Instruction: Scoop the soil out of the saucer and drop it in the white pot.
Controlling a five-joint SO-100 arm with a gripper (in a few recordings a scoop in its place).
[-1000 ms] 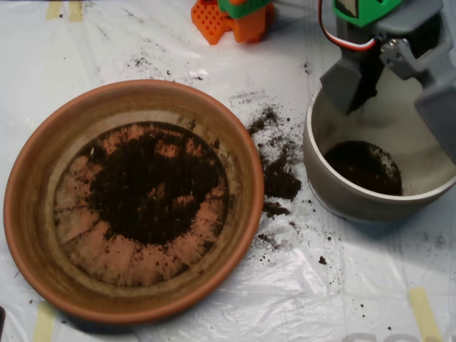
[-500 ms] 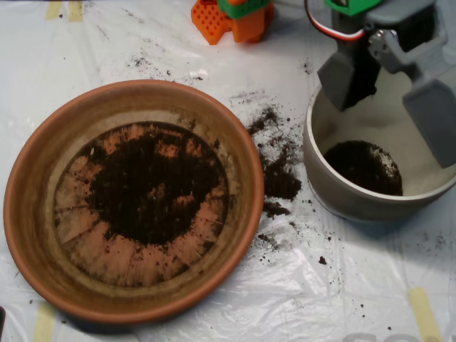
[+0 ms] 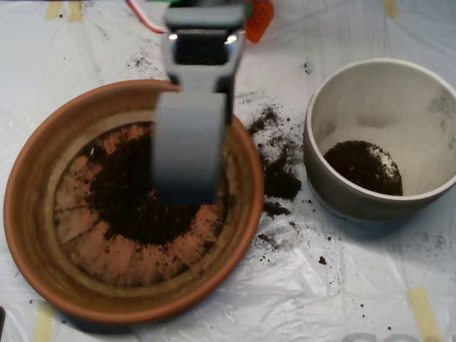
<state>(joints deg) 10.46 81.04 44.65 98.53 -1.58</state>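
The terracotta saucer (image 3: 27, 235) lies at the left with a dark patch of soil (image 3: 117, 203) on its ridged base. My grey scoop (image 3: 187, 153) hangs over the saucer's upper middle and covers part of that soil; it looks motion-blurred. The arm's link (image 3: 203, 46) reaches down to it from the top edge. At the right stands the white pot (image 3: 324, 182), with a small heap of soil (image 3: 363, 165) on its floor. The scoop is well left of the pot.
Spilled soil (image 3: 278, 164) lies on the white plastic sheet between saucer and pot, with crumbs scattered around. An orange part (image 3: 261, 17) shows at the top edge. A strip of yellow tape (image 3: 426, 313) lies at the lower right.
The scoop has swung left, from above the pot's far rim to above the saucer. The whole pot is uncovered now. The soil in pot and saucer looks unchanged.
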